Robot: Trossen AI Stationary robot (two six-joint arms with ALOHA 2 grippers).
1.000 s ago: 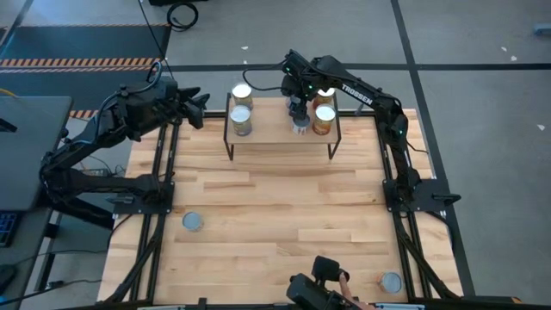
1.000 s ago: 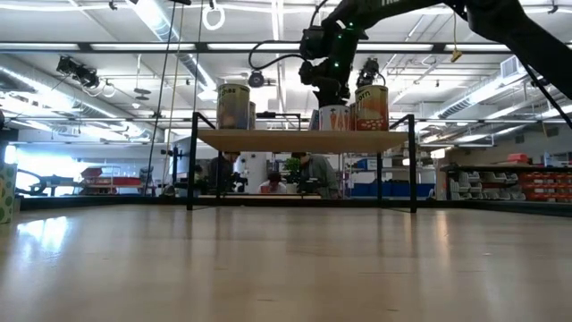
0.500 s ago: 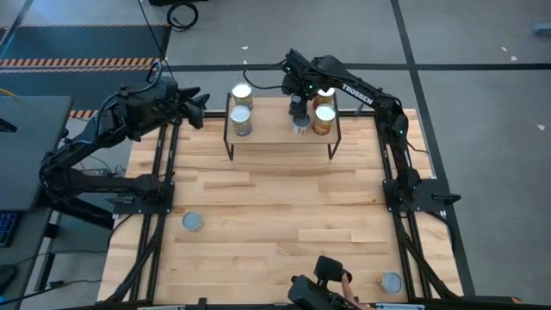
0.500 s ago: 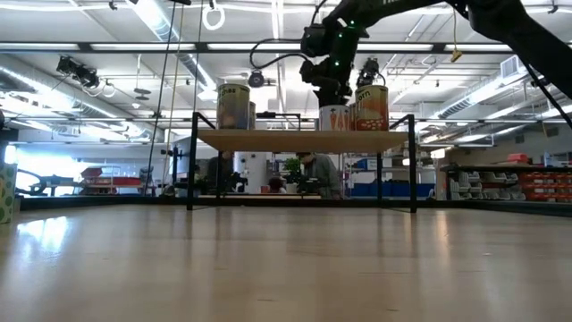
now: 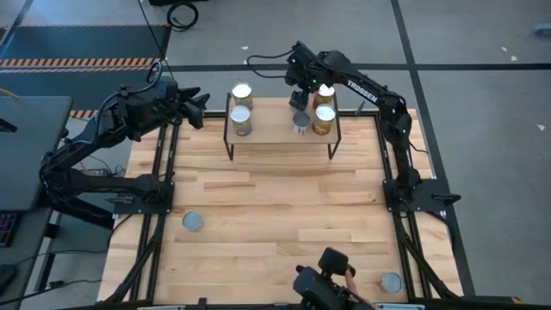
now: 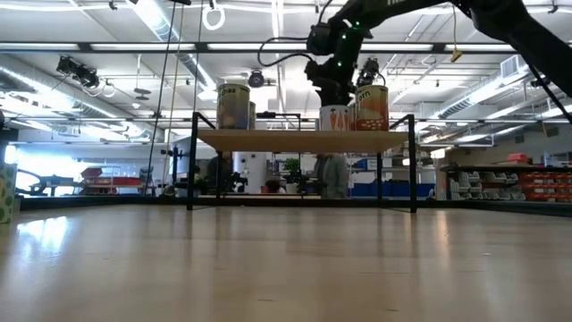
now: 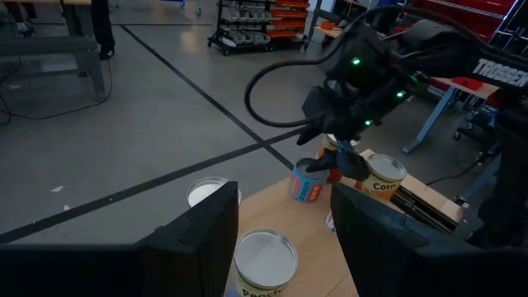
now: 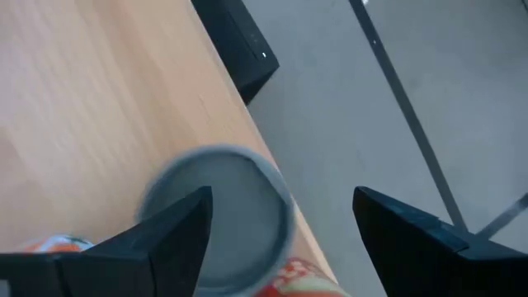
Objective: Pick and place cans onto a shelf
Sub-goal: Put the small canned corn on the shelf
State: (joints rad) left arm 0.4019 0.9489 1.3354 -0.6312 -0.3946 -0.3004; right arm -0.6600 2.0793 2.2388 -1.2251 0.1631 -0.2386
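The shelf [image 5: 274, 134] stands at the table's far edge on thin black legs. Several cans stand upright on its board: two white-topped at the left [image 5: 242, 92] [image 5: 241, 119], two grey-topped cans [image 5: 300, 122] in the middle, one behind the other, and two orange-labelled at the right [image 5: 324, 116] [image 5: 325, 91]. My right gripper [image 5: 299, 96] is open just above the rear grey-topped can [image 8: 219, 216], with one finger over its lid and the other out past the board's edge; in the low view it hangs [image 6: 334, 97] over that can [image 6: 335, 117]. My left gripper [image 5: 200, 103] is open and empty, left of the shelf.
Two more cans stand on the table, one near left [image 5: 193, 222] and one at the near right corner [image 5: 391, 282]. A dark device with a person's hand [image 5: 331, 284] shows at the near edge. Bare wood lies between the shelf and the near edge.
My right gripper has gone up and a little toward the table's far edge, off the rear grey-topped can. The can stays standing upright on the shelf board.
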